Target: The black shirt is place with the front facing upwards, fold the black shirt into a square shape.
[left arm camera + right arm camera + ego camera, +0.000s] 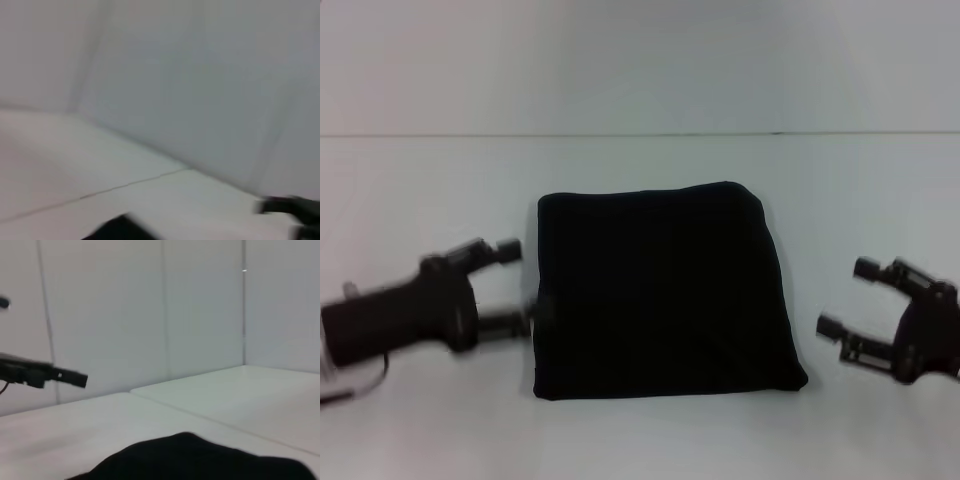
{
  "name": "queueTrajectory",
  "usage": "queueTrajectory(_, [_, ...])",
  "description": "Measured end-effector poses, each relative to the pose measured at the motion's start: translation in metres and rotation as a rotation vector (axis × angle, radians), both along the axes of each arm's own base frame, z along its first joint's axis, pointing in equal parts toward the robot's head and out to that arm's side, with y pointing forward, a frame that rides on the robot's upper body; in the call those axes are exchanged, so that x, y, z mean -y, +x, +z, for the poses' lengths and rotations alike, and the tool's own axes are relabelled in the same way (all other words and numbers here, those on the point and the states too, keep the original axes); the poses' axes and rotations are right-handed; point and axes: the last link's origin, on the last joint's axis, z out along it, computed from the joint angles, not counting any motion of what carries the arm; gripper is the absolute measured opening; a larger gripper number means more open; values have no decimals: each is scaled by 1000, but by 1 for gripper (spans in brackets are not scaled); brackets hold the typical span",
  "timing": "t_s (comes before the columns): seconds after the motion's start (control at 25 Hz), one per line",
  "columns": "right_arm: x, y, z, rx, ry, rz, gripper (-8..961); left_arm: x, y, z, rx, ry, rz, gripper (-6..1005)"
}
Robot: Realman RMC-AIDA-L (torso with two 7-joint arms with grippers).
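Surface: white desk (640, 440) against a pale panelled wall.
Black shirt (660, 292): folded into a near-square block, plain side up, lying flat at the desk's centre, nearer the front edge.
Left gripper (510, 285): low over the desk, just beside the shirt's left edge; fingers spread, holding nothing.
Right gripper (848, 298): near the desk's right edge, apart from the shirt; fingers spread, empty.

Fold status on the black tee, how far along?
Looks essentially done: the black cloth T-shirt lies on the white table as a compact, roughly square bundle, no sleeves or lettering showing. In hand: nothing. The left gripper sits open at its left edge, the right gripper open and apart on the other side. Left: at most retracting both arms.
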Motion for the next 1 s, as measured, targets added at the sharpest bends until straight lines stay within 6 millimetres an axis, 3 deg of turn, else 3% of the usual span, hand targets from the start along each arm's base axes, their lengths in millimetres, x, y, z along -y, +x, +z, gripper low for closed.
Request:
queueTrajectory(0.12, [9,2,-8,23,-8,34,924,19,0,-8,-3,-6,-83,897])
queueTrajectory(0.4, [32,22,-14,50,-1,-25,924,41,-29,-28,-114,-58,24,970])
queueTrajectory(1.0, [37,30,-17,93,-7,-45,924,37,-43,-29,-163,-45,107,965])
